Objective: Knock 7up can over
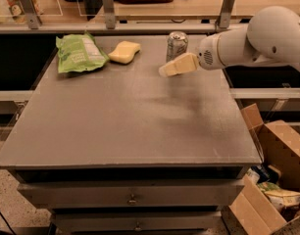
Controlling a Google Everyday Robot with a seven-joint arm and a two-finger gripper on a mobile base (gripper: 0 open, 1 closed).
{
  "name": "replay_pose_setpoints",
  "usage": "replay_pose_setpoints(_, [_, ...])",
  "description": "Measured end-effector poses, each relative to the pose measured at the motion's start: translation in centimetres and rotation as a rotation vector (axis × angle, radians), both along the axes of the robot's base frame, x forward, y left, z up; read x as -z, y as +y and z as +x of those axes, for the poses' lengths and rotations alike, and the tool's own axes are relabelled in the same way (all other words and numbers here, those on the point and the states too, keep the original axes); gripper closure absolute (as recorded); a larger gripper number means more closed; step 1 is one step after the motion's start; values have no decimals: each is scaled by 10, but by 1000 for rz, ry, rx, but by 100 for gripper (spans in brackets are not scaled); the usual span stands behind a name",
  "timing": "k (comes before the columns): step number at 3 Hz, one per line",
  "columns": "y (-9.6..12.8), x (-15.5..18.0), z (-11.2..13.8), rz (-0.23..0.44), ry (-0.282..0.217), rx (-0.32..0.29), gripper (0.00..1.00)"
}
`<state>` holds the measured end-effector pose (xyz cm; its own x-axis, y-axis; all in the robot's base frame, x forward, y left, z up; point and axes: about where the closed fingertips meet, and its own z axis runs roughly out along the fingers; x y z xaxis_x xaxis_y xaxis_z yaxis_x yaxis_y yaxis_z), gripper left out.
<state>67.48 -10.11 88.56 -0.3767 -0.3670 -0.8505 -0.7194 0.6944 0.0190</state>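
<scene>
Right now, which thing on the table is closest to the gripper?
The silver 7up can, standing just behind the gripper. The yellow sponge and green bag lie farther left.
</scene>
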Motion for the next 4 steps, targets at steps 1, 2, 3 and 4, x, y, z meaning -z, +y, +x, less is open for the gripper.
replay_pose_setpoints(1, [2, 12, 14, 111, -14, 27, 0])
replay_pose_setpoints(2, [13, 14, 27, 204, -59, 29, 0])
replay_pose_setpoints(3, [14, 14, 27, 206, -60, 28, 0])
replay_pose_setpoints(4, [19, 12, 29, 220, -76, 19, 0])
